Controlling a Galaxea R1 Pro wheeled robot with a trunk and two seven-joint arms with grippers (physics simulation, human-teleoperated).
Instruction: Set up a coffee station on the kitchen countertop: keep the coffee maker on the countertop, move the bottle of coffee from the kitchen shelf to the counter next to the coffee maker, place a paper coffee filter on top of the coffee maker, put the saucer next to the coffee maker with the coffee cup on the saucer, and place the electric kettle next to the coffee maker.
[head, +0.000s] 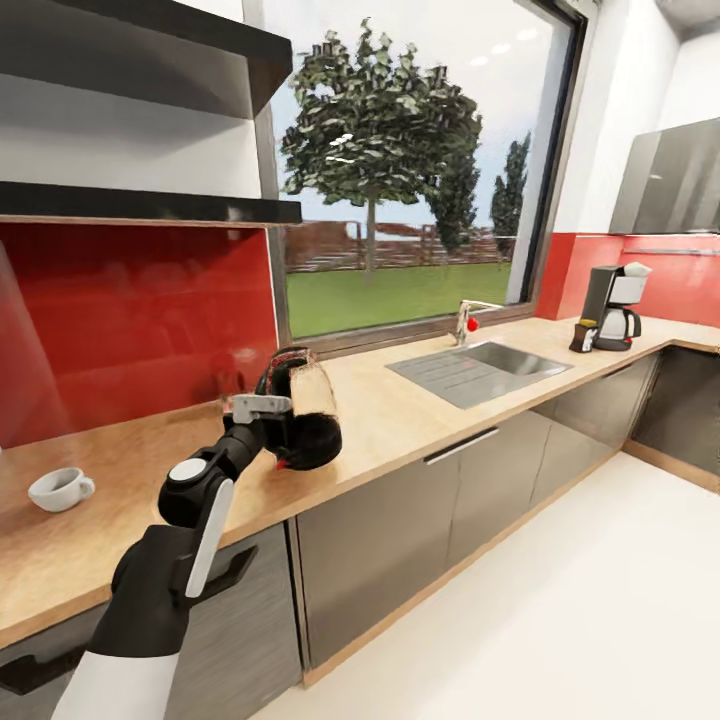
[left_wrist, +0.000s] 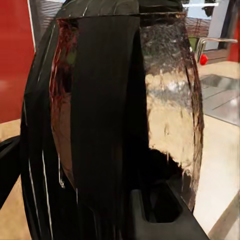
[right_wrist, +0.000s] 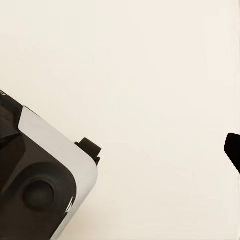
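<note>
My left gripper (head: 272, 408) is shut on the electric kettle (head: 303, 408), which hangs tilted just above the countertop (head: 400, 420), its black base toward me. Close up in the left wrist view, the kettle (left_wrist: 165, 100) shows its clear glass and black handle strip. The coffee cup (head: 60, 489) stands on the counter to the left. Far right, in the corner, the coffee maker (head: 615, 305) stands with a white thing, perhaps the paper coffee filter (head: 636, 269), on top and the bottle of coffee (head: 585, 336) beside it. One right fingertip (right_wrist: 233, 150) shows over bare floor.
A steel sink (head: 480, 370) with a faucet (head: 466, 322) is set into the counter between the kettle and the coffee maker. Dark shelves (head: 150, 205) hang above the red backsplash. Grey cabinet fronts (head: 400, 540) run below, with white floor (head: 560, 620) at right.
</note>
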